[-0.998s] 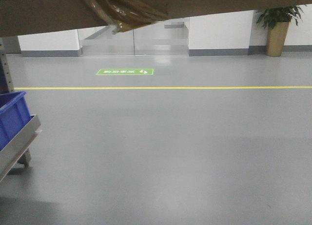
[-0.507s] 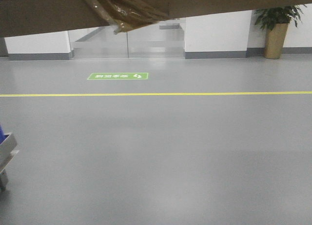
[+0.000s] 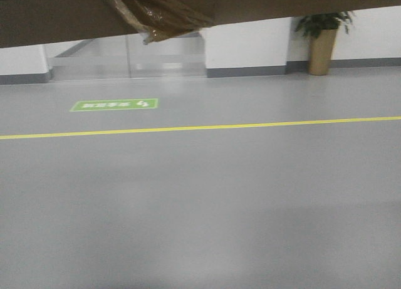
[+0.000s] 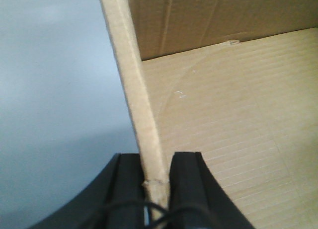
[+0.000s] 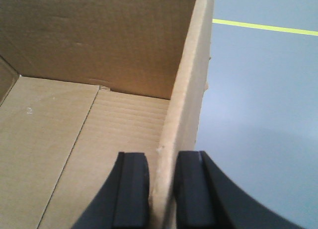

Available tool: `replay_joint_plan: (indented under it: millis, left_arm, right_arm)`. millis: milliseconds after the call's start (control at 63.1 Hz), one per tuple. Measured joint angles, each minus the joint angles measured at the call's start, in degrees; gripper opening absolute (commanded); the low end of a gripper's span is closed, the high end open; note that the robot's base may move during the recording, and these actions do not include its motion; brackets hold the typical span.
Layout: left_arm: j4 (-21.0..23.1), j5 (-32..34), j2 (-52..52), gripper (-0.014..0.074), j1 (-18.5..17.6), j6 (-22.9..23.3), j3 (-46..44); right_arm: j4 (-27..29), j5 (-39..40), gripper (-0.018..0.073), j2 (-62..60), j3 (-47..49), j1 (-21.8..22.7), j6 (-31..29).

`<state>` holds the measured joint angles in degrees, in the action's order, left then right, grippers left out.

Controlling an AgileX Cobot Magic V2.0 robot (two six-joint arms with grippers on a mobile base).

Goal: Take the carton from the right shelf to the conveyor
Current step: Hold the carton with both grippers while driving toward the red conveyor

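Note:
The brown carton [image 3: 62, 16] is held up off the floor; its underside fills the top of the front view, with loose packing tape [image 3: 156, 16] hanging from it. My left gripper [image 4: 158, 189] is shut on the carton's left wall [image 4: 134, 90], one finger inside and one outside. My right gripper [image 5: 161, 189] is shut on the carton's right wall [image 5: 189, 80] in the same way. Both wrist views look into the empty carton interior [image 5: 74, 129]. The conveyor and the shelf are out of view.
Open grey floor [image 3: 219, 201] lies ahead with a yellow line [image 3: 200, 127] across it and a green floor sign [image 3: 114, 105]. A potted plant [image 3: 322, 41] stands by the white back wall at the right. Glass doors [image 3: 125, 57] are at the back left.
The front view has swung left to right across the room: the blue bin and rack at the left have left the frame, and the floor sign, doors and plant have shifted left. Both grips are unchanged.

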<state>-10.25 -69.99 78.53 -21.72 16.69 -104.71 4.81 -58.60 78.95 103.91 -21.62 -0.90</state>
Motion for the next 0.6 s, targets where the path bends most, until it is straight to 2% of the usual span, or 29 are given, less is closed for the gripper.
replay_joint_plan:
  millis: [602]
  left_arm:
    - [0.00, 0.00, 0.00, -0.0016, 0.00, 0.00, 0.00]
  right_arm:
    - [0.00, 0.00, -0.0067, 0.10, 0.00, 0.00, 0.00]
